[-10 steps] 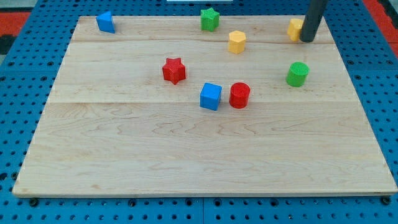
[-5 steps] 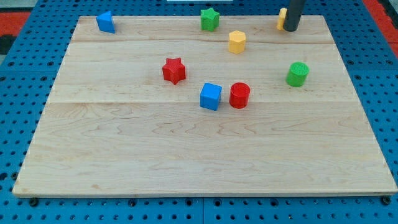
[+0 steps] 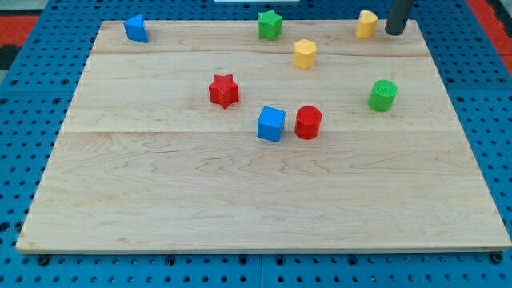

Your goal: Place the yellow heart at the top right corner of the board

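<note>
The yellow heart (image 3: 366, 24) lies near the board's top edge, towards the view's top right. My tip (image 3: 394, 32) stands just to its right, apart from it by a small gap, close to the board's top right corner. The rod rises out of the view's top.
The wooden board (image 3: 240, 200) holds a yellow hexagon block (image 3: 304, 54), a green star (image 3: 270, 25), a blue block (image 3: 136, 28) at top left, a red star (image 3: 224, 90), a blue cube (image 3: 271, 123), a red cylinder (image 3: 308, 122) and a green cylinder (image 3: 383, 95).
The yellow heart was pushed up and to the left, towards the top edge. My tip followed it left, then moved back to the right and now stands clear of it.
</note>
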Tool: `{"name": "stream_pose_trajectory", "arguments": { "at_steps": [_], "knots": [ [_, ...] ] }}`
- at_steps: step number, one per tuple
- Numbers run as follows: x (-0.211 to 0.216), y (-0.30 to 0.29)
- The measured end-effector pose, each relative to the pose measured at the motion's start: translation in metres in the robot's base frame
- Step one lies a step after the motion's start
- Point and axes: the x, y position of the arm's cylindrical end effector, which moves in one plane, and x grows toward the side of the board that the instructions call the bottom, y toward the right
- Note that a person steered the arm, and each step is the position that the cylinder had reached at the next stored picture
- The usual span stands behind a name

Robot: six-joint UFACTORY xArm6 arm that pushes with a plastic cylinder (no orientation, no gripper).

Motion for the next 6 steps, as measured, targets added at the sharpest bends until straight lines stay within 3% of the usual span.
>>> {"name": "stream_pose_trajectory", "arguments": {
  "at_steps": [2,6],
  "knots": [
    [0.0,0.009],
    [0.007,-0.04]
  ]
}}
